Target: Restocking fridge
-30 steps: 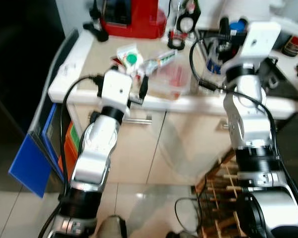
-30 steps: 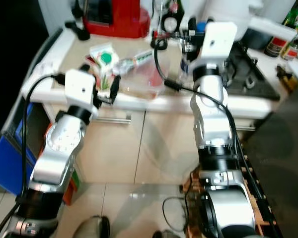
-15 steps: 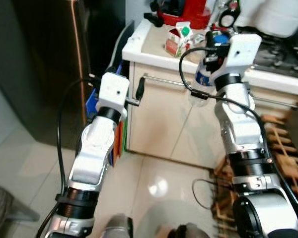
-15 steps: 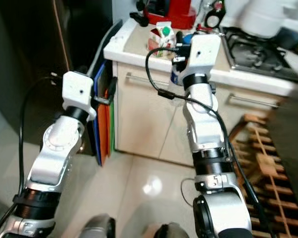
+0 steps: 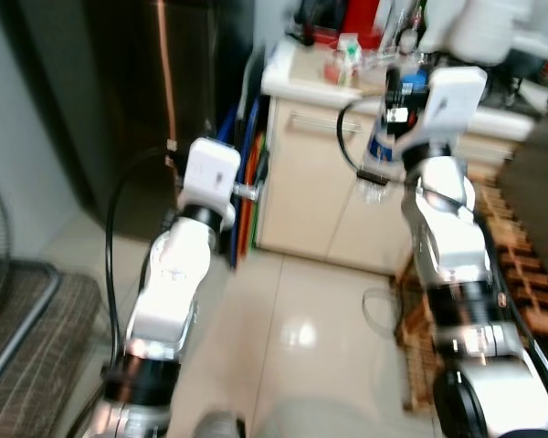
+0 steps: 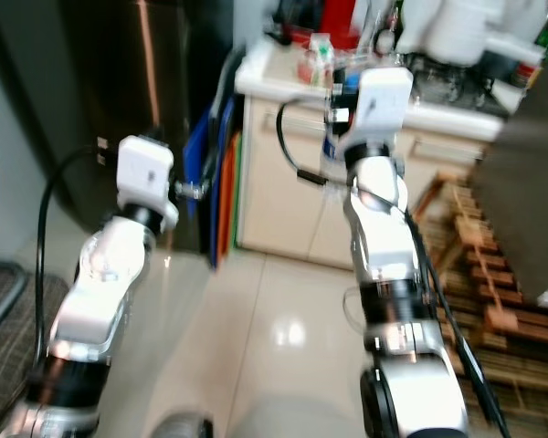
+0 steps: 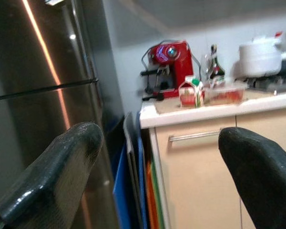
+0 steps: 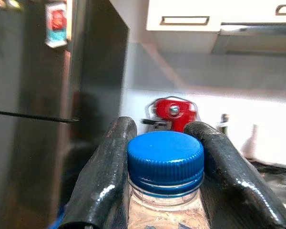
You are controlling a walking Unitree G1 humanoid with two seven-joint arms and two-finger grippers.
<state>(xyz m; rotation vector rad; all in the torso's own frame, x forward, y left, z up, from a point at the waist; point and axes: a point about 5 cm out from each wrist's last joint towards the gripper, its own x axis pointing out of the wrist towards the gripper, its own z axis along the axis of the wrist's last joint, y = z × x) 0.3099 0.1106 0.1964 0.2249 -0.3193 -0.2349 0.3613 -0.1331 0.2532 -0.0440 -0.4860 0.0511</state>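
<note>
The bottle (image 8: 165, 176) is clamped in the right fingers (image 8: 105, 181) for carrying to the fridge (image 7: 33, 95); the left fingers (image 7: 62, 167) are apart, ready for its door.

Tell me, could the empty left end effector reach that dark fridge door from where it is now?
Not yet: the left end effector is open and empty, but the fridge door is still out of reach, ahead to the left, nothing between them.

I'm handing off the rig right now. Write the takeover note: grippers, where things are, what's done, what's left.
Right gripper: shut on the bottle, jaws at its neck below the blue cap, held up at chest height.
Left gripper: open, empty, held just above counter height.
Fridge doors closed. Milk carton and food tub on the counter beside the fridge.
Done: bottle picked up.
Left: open the fridge, shelve the bottle, fetch the rest.
</note>
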